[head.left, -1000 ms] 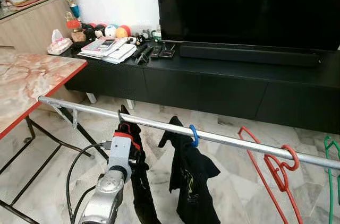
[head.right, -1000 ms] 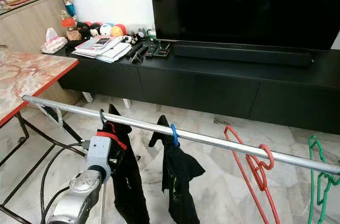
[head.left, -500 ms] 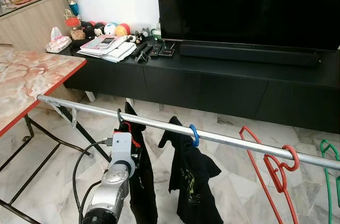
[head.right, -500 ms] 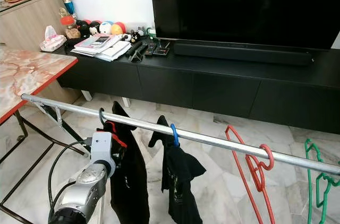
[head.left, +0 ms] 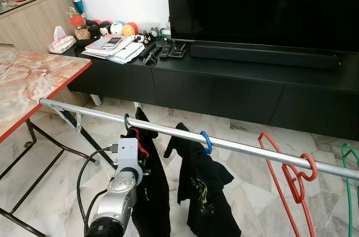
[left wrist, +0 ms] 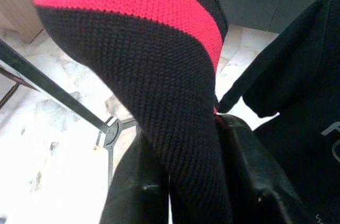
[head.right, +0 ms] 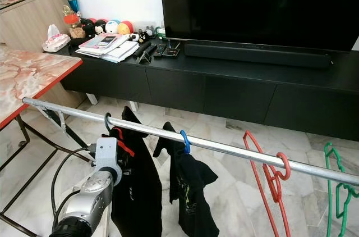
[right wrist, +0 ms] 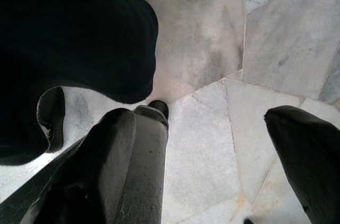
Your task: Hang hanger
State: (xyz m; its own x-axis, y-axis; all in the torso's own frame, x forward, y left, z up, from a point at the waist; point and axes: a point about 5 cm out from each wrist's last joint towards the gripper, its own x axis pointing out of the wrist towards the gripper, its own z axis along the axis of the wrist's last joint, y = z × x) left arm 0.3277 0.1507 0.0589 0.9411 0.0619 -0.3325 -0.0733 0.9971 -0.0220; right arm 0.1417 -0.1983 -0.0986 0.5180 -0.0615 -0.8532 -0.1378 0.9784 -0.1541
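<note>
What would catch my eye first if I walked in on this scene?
Probably the long silver metal rail stretching across the foreground, with two black garments hanging on it and an empty red plastic hanger further to the right. Next, the robot's left pincer, shut on the black-and-red knitted garment at the rail's left part. Behind stands a big black television on a low black cabinet.

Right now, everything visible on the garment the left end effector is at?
The garment is a black knit with a red stripe, the weave clear in the left wrist view. It hangs from a dark hook over the metal rail, leftmost on the rail, beside a black shirt on a blue hook. The left end effector is shut on its fabric, with knit between the fingers.
</note>
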